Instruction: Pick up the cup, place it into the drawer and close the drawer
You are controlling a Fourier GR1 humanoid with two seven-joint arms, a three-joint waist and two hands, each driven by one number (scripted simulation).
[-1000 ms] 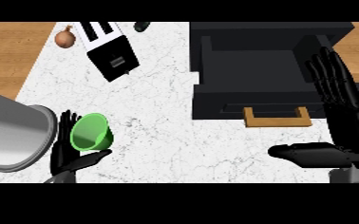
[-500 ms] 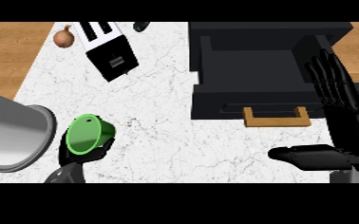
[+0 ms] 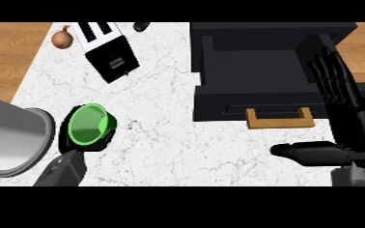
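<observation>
Currently I log: left hand (image 3: 73, 147) curled round cup (image 3: 89, 124) | right hand (image 3: 335, 101) spread | risk: cup clips drawer (image 3: 264, 67) front wall.

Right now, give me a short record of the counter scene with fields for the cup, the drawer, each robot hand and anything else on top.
cup: green cup, tilted, held at the counter's left side
left robot hand: left robot hand curled round the cup
right robot hand: right robot hand open, fingers straight, beside the drawer's right edge
drawer: black drawer pulled open, nothing visible inside, wooden handle at its front
other items: toaster, onion, grey pot at the left edge
counter: white marble top
</observation>
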